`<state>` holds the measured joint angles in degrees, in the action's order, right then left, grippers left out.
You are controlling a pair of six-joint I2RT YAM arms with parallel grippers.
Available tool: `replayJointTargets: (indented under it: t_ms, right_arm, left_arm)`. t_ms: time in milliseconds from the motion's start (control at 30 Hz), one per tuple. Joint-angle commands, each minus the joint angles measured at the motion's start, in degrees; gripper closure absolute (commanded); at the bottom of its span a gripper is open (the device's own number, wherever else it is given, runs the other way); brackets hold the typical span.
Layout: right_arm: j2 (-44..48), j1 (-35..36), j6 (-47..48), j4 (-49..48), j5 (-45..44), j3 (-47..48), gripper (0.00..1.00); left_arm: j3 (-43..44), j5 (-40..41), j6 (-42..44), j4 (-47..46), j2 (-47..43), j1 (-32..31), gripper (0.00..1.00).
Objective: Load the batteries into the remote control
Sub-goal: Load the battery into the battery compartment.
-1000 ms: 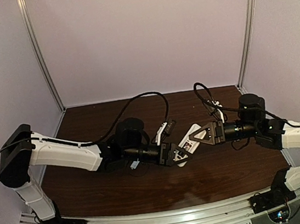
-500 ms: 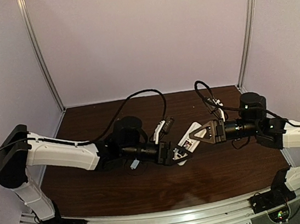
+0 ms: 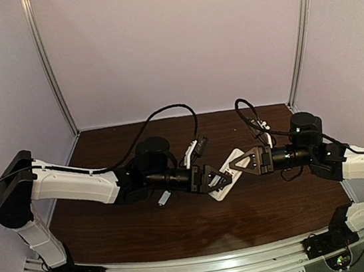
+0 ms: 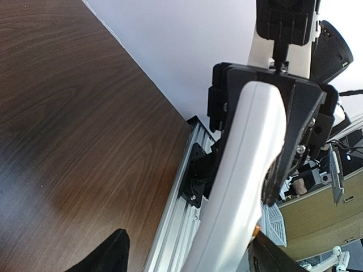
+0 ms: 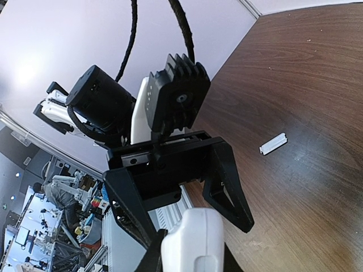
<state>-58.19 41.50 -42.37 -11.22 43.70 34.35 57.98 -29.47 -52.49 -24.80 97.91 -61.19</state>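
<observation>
The remote control (image 3: 224,189) is a white oblong held in the air over the middle of the table. My right gripper (image 3: 238,164) is shut on its far end. In the right wrist view the remote (image 5: 193,243) fills the gap between my right gripper's (image 5: 191,252) fingers. My left gripper (image 3: 216,178) faces it from the left, open, its jaws set wide on either side of the handset. In the left wrist view the remote (image 4: 244,170) runs up between my left gripper's (image 4: 190,258) fingers. The batteries are hidden. A tiny orange speck (image 4: 257,229) shows at the remote's edge; I cannot tell what it is.
A thin white cover strip (image 5: 273,143) lies flat on the dark wood table (image 3: 265,205); from above, the cover strip (image 3: 164,196) sits beside my left forearm. An aluminium rail (image 3: 205,263) runs along the near edge. Black cables (image 3: 166,114) loop over both arms.
My left gripper has opened wider and shifted a little up, so its jaws now straddle the remote. The right arm and the remote have stayed put.
</observation>
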Motion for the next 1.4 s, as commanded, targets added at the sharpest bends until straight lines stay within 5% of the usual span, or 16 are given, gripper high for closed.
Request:
replayJointTargets:
  t_ms: [0,333,967,1367]
  right_arm:
    - [-0.3,0.6,0.6,-0.6,0.6,1.4,1.00]
    - [-0.7,0.8,1.1,-0.1,0.4,1.7,1.00]
    - [0.1,0.8,2.3,1.1,0.9,5.0,1.00]
    - [0.7,0.0,0.6,0.1,1.8,6.4,1.00]
  left_arm:
    - [1.3,0.5,-0.6,-2.8,-1.1,0.6,0.27]
    - [1.3,1.1,-1.7,-3.5,-1.0,1.1,0.24]
    - [0.1,0.7,-0.2,3.0,0.9,1.2,0.48]
    - [0.3,3.6,4.8,10.1,1.5,0.8,0.51]
